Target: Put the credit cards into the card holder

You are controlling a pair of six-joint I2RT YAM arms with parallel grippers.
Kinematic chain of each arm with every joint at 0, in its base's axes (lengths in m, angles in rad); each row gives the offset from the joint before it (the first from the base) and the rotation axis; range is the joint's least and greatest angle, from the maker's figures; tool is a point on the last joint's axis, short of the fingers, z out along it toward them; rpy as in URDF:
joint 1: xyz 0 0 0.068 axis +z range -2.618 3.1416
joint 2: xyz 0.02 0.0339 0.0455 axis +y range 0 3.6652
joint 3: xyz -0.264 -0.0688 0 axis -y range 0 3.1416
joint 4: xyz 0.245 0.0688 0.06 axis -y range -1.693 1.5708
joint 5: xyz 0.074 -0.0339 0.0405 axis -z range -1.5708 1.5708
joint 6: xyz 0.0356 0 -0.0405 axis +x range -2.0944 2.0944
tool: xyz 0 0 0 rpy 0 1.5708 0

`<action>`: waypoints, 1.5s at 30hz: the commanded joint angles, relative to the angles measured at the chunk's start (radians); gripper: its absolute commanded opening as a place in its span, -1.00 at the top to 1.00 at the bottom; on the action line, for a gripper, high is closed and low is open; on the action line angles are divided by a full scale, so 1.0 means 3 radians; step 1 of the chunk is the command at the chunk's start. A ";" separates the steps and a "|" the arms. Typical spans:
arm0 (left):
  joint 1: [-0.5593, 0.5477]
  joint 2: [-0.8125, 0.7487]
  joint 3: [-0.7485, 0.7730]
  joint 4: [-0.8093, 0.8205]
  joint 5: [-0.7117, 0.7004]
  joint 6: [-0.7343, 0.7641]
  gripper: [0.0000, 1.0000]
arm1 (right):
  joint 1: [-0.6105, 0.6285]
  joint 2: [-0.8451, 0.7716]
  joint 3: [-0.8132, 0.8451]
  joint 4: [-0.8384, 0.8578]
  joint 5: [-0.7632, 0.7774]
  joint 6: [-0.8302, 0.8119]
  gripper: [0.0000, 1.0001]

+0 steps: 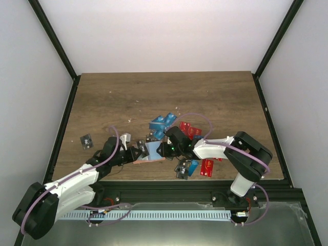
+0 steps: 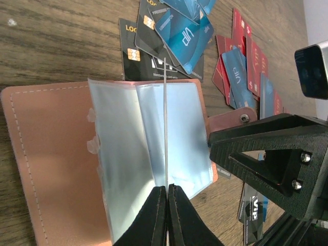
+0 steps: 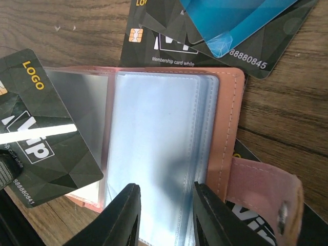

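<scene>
Holder status: I see the card holder (image 1: 151, 152) lying open by the near edge of the tabletop (image 1: 154, 97), slightly left of middle, its clear sleeves (image 2: 128, 143) fanned up. Left pincer (image 2: 166, 188) is clamped on a black card (image 3: 46, 133), edge-on in its own camera, overlapping the outermost sleeve. Right pincer (image 3: 165, 189) has fingers apart, straddling the sleeve stack. Loose credit cards (image 1: 192, 130) are scattered just beside the holder, toward the far and right edges.

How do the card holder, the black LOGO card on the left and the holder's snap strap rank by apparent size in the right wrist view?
Largest: card holder.
Next: black card, even with its left edge cut off by the frame.
Smallest: snap strap, partly out of frame at the bottom.
</scene>
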 commanded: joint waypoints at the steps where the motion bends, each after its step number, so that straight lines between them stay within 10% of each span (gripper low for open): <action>1: 0.0025 0.0031 -0.0048 0.0037 -0.0028 0.0045 0.92 | -0.0027 0.0047 0.0097 0.0031 0.0023 -0.0017 0.42; 45: 0.0041 0.0454 -0.0395 0.0881 0.0270 -0.0498 0.92 | -0.0027 0.0111 -0.0030 0.0063 0.0003 0.0127 0.49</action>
